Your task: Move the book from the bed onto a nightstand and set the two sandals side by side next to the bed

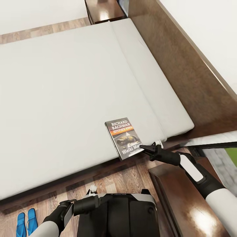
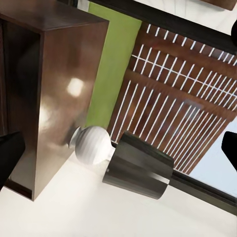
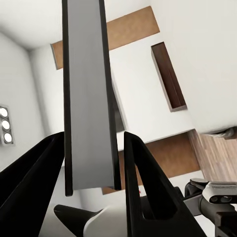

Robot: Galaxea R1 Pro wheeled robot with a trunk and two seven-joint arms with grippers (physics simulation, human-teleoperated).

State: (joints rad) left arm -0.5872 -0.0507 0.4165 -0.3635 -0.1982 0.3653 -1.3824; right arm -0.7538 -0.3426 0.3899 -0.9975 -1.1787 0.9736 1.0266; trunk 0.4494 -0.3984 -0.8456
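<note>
**Right gripper clamps the book at the bed's near edge**

At the far left of the head view, the two sandals (image 1: 26,223) lie side by side on the wood-plank floor (image 1: 108,182), close together and parallel, just off the bed's near edge. Beside them the left arm is folded in front of the robot's dark trunk (image 1: 118,214), with the left gripper (image 1: 93,190) held low above the floor; whether its fingers are apart or together cannot be told from here. The left wrist view looks across at a dark wooden cabinet (image 2: 54,94), a dark cylinder with a white ribbed ball (image 2: 94,144) next to it, and a window onto green grass and a slatted fence (image 2: 182,94).

The bed (image 1: 184,65) spans most of the head view, its pale mattress (image 1: 65,92) bare. A nightstand (image 1: 105,11) stands past the bed's far corner by the headboard.

The book (image 1: 124,137) is held up above the mattress's near edge, toward the headboard end, cover up, its lower corner hanging slightly over the edge. The right gripper (image 1: 148,147) meets that corner from the right. In the right wrist view the book's grey page edge (image 3: 89,98) stands between the two black fingers (image 3: 148,187), which press against its covers on both sides, so the gripper is clamped on the book.

To the right, below the right arm, a second nightstand (image 1: 184,200) sits beside the bed, its glossy top catching the light.
</note>
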